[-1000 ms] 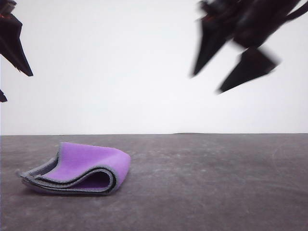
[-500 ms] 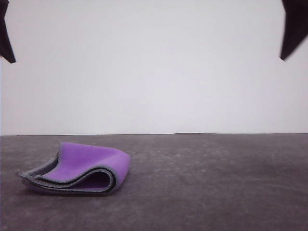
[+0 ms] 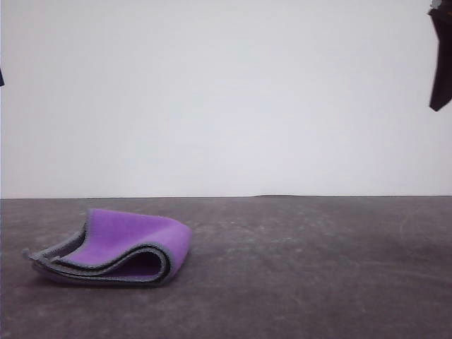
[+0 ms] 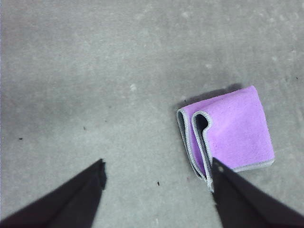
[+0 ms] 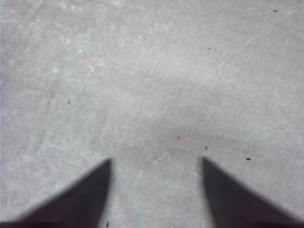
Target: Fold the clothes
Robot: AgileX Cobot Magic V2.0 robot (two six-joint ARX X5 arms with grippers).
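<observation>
A: Starting with the front view, where is the cloth [image 3: 113, 247] sitting?

B: It is lying on the dark table [image 3: 318, 268] at about 7 o'clock in that picture, doubled over with the purple face outward and the grey stitched edges stacking in layers at its open end. Nothing is touching it. A dark tip of the right gripper [image 3: 440, 60] is hanging at 2 o'clock, well above the table; I cannot tell the jaws from that sliver.

A: And the left wrist view?

B: The left gripper [image 4: 156, 173] is hovering with its jaws spread apart and nothing between them. The cloth [image 4: 232, 133] is showing at roughly 4 o'clock, near one finger [image 4: 247, 199] in the picture, a compact rectangle with curled folds along one side.

A: The right wrist view?

B: The right gripper [image 5: 156, 164] is holding its jaws slightly open, gripping nothing, over bare table [image 5: 142, 71].

A: So how far along is it?

B: I am judging the folding as done or nearly so: the cloth is resting folded, both arms are standing clear. At most a flattening of the loose curl is remaining.
</observation>
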